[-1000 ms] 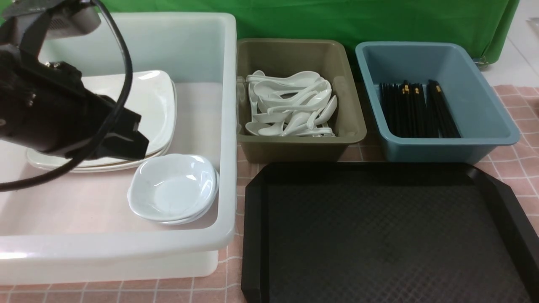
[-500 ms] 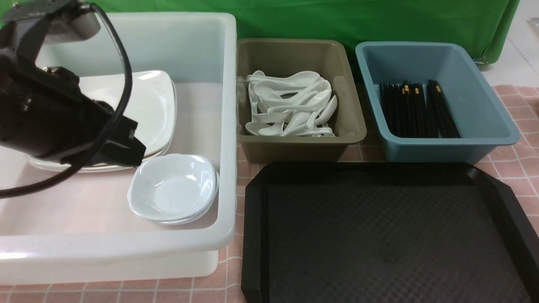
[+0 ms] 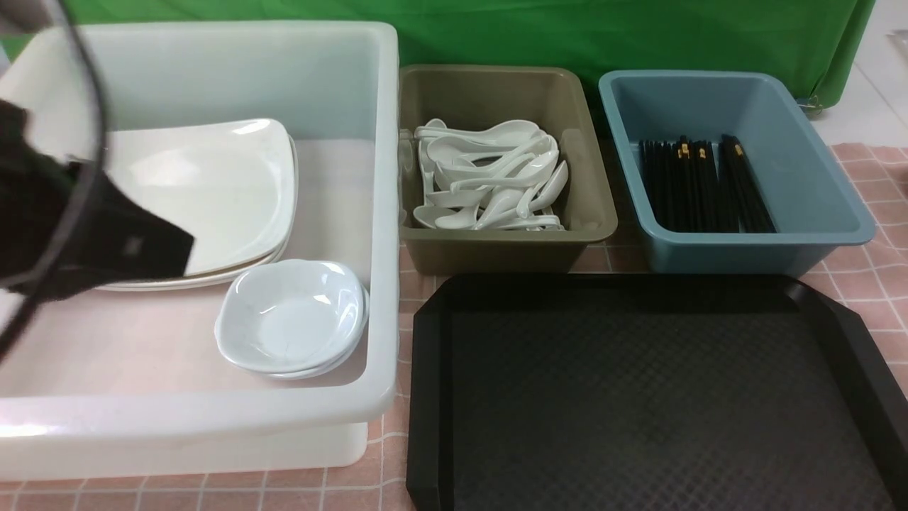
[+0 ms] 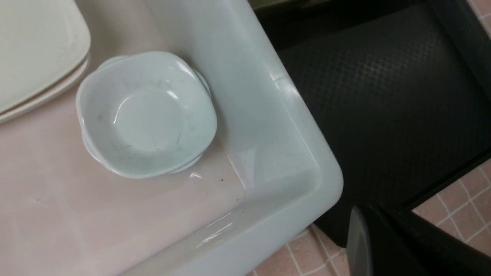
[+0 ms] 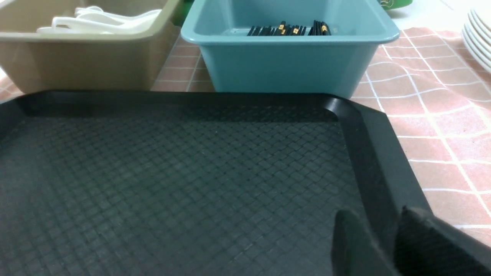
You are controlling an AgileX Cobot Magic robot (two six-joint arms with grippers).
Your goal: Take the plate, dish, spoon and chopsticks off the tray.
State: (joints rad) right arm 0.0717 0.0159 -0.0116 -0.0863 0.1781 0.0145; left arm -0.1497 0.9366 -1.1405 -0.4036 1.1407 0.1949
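The black tray [image 3: 638, 397] lies bare at the front right. A white plate [image 3: 213, 184] tops a stack inside the big white tub [image 3: 383, 213], and the small dish [image 3: 291, 316] sits on a stack beside it, also seen as the dish [image 4: 145, 115]. Spoons [image 3: 489, 177] fill the olive tub; black chopsticks [image 3: 702, 184] lie in the blue tub. My left gripper [image 3: 181, 252] hangs shut and empty over the tub's left side, its fingers [image 4: 360, 237] together. My right gripper [image 5: 378, 214] is open over the tray's right rim [image 5: 368, 153], holding nothing.
The olive tub [image 3: 496, 245] and blue tub [image 3: 745, 248] stand side by side behind the tray. A stack of white plates [image 5: 479, 38] sits on the pink checked cloth off to the right. A green cloth backs the scene.
My left arm has drawn back to the left, away from the plates and dish in the white tub. The dishes, tubs and tray have not moved.
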